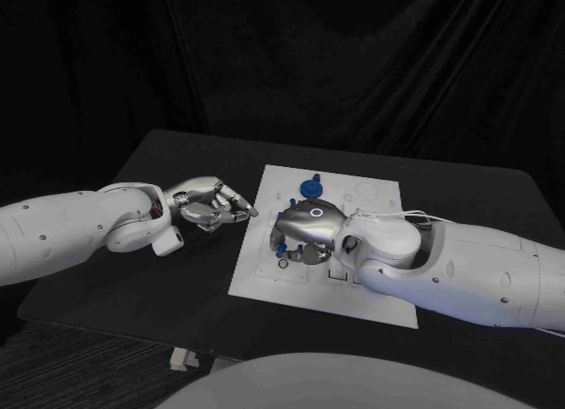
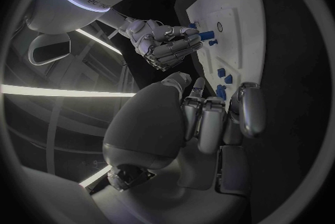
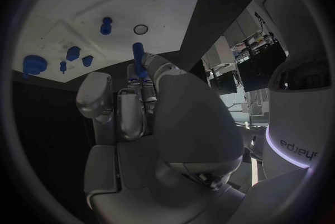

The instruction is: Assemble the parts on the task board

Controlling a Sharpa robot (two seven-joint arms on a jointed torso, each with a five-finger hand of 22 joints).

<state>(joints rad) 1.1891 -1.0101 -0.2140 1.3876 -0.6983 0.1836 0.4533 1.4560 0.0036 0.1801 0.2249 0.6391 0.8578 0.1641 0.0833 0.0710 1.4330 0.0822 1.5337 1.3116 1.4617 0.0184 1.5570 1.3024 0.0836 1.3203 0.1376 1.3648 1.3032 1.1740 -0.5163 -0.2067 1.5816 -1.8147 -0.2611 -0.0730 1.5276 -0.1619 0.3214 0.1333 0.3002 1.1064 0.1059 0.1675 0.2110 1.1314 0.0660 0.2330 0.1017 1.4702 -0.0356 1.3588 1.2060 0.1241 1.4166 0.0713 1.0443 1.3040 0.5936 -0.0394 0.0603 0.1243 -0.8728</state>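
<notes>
Task board (image 1: 374, 302): a white plate laid in the middle of the black table (image 1: 147, 290).
Right hand (image 1: 309, 230): held over the board's left part; a long blue peg (image 3: 138, 58) is pinched at its fingertips, above the white surface.
Left hand (image 1: 210, 204): kept over the table just beside the board's left edge, its fingers curled in together, with nothing seen in them.
Other parts: a round blue knob (image 1: 312, 187) is seen near the board's far edge; small blue pieces (image 3: 79, 56) are set on the board, apart from the pinched peg.
</notes>
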